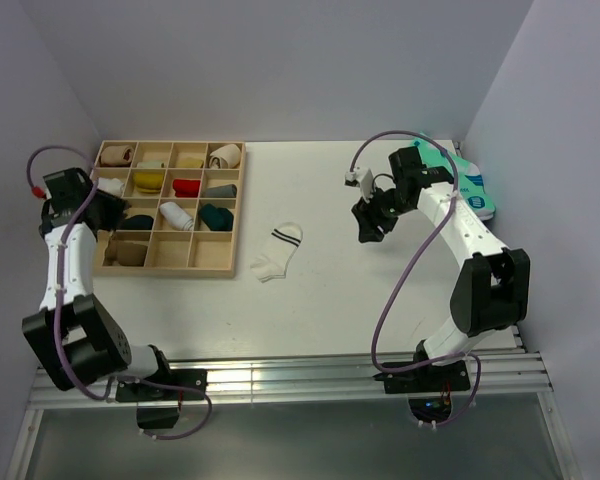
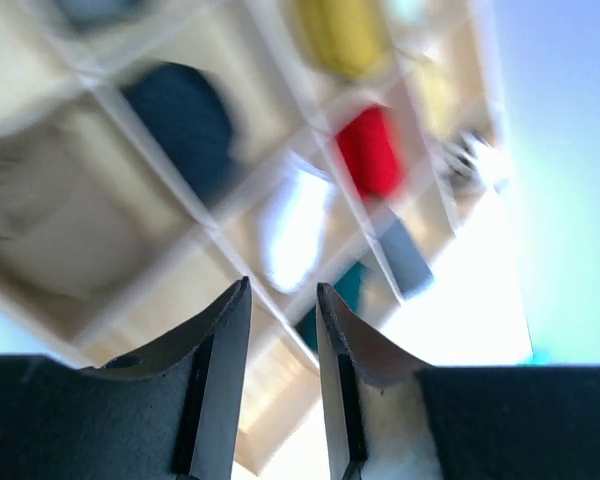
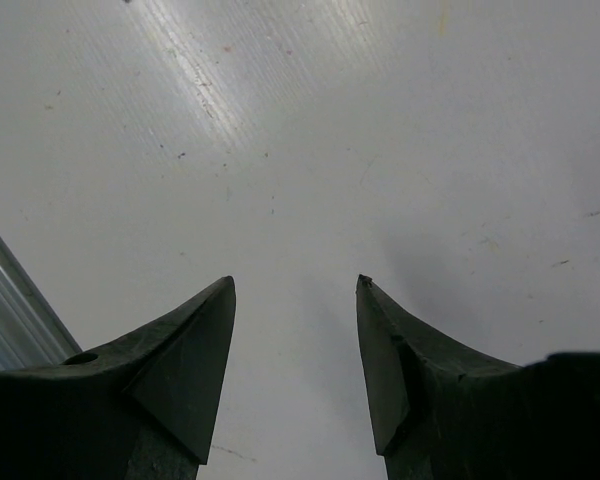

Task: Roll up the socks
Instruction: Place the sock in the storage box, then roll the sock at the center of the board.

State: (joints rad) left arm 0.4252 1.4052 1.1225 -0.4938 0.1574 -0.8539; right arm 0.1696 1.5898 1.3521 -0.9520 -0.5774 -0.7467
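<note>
View blurred. Left gripper (image 2: 282, 290) over wooden compartment tray (image 2: 140, 300), jaws apart by a narrow gap, tray visible through it. In separate compartments: navy roll (image 2: 185, 120), red roll (image 2: 370, 150), yellow roll (image 2: 345, 35), white roll (image 2: 295, 225), tan bundle (image 2: 40, 220). Teal fabric (image 2: 352, 280) beside right fingertip.

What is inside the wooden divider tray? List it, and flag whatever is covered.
The tray holds rolled socks: tan, yellow, red, white, teal. The left arm covers part of the left column, hiding what lies there.
</note>
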